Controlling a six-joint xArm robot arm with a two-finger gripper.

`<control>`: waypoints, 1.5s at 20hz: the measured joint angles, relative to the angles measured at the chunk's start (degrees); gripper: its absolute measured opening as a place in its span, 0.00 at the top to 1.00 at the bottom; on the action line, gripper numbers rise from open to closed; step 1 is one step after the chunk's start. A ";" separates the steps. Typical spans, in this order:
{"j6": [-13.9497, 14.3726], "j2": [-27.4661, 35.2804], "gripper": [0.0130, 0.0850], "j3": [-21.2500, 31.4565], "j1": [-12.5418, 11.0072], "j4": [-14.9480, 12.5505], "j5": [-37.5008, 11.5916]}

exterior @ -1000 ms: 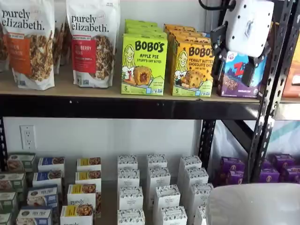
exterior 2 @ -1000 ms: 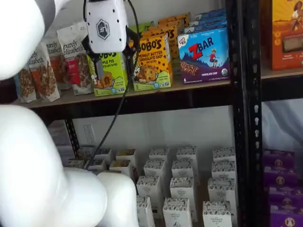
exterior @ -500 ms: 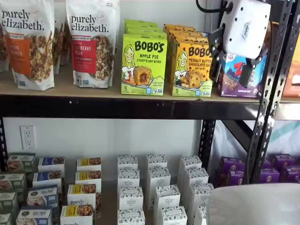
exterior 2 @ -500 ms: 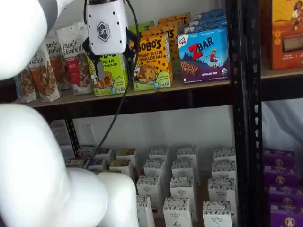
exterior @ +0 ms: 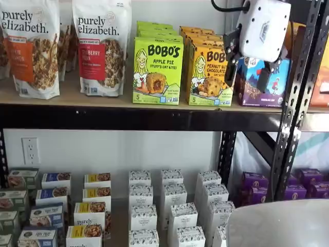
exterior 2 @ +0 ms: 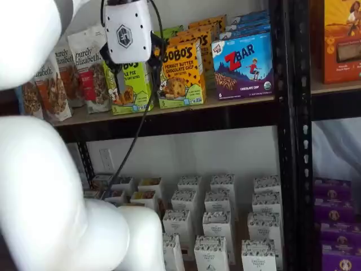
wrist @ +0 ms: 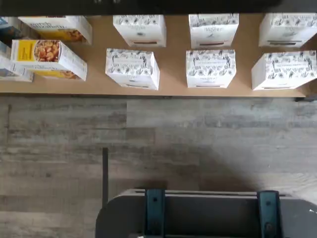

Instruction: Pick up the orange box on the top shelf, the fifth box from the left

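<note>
Orange box (exterior: 211, 76) upright at top shelf (exterior: 128, 117) front edge, beside the green box (exterior: 157, 72). Gripper (exterior: 247, 72) fingers spread, empty, in front. Approach step; next: centre, advance.

On the top shelf (exterior: 154, 117) you have the orange box (exterior: 209, 74) standing between the Apple Pie box (exterior: 157, 71) on its left and the ZBar box (exterior 2: 243, 66) on its right, with the gripper (exterior: 247, 77) in front of them.
</note>
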 joint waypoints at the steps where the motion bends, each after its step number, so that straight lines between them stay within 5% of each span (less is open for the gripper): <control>1: 0.19 0.31 0.00 -0.06 0.32 -0.17 -0.51; 17: 3.94 10.83 0.00 -4.34 5.55 -2.60 -13.52; 30: 2.14 16.19 0.00 -8.52 4.09 -4.05 -20.14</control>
